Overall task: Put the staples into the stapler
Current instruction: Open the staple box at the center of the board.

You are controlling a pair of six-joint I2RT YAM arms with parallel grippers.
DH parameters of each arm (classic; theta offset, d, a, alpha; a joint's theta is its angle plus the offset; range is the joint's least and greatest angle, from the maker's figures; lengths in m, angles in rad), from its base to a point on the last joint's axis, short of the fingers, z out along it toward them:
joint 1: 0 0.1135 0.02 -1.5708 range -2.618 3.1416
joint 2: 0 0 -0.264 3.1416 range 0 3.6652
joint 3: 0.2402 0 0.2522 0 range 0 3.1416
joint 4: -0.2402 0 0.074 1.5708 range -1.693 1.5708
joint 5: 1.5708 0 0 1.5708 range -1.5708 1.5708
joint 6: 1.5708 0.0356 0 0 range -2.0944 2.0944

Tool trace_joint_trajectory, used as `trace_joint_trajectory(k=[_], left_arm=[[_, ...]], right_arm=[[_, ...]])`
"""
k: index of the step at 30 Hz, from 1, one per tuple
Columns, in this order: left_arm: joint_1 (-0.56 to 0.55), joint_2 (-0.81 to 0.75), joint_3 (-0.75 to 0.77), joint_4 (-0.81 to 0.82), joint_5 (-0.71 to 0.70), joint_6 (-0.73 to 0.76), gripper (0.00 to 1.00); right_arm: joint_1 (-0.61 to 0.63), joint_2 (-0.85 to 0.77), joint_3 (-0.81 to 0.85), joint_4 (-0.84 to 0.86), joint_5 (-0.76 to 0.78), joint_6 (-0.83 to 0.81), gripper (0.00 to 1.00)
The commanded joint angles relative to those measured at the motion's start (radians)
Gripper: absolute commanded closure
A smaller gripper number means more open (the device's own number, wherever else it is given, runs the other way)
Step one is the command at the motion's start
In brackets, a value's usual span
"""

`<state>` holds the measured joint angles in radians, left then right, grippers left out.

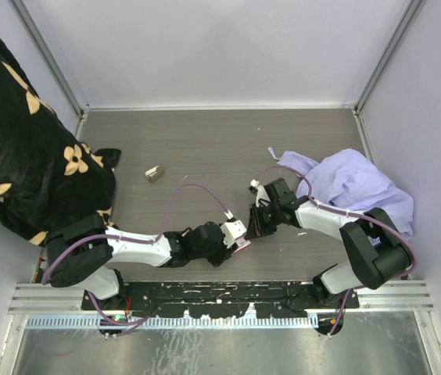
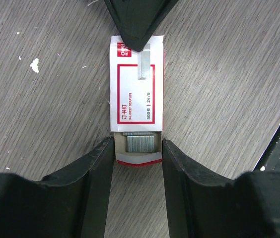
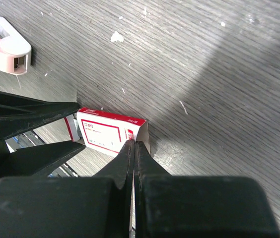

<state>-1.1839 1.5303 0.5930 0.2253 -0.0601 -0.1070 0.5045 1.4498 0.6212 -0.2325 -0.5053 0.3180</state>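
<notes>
On the grey wood-grain table (image 1: 205, 133), the left gripper (image 2: 138, 148) straddled the open end of the flat red-and-white printed cardboard staple box (image 2: 130, 99); whether it gripped could not be told. The right gripper (image 3: 134, 146), clenched, pinned the far end. Opening the box seemed in hand. The pink-and-white plastic stapler (image 3: 6, 44) lay apart. Next, the tan inner tray (image 2: 139, 157) likely needed sliding out.

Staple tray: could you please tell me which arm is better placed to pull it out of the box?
Left. The left claw straddles the exposed end of the tray; the right claw is shut at the far end of the box, probably bracing it.
</notes>
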Motion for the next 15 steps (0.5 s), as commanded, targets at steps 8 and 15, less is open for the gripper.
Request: trace_joint_trajectory(k=[8, 15], left_arm=[[-0.010, 0.008, -0.010, -0.079, -0.007, 0.000, 0.60], [-0.010, 0.001, -0.011, -0.084, -0.018, -0.003, 0.60]], right_arm=[[-0.045, -0.053, -0.004, 0.022, -0.009, -0.019, 1.00], [-0.057, -0.058, -0.012, 0.018, -0.002, -0.017, 1.00]])
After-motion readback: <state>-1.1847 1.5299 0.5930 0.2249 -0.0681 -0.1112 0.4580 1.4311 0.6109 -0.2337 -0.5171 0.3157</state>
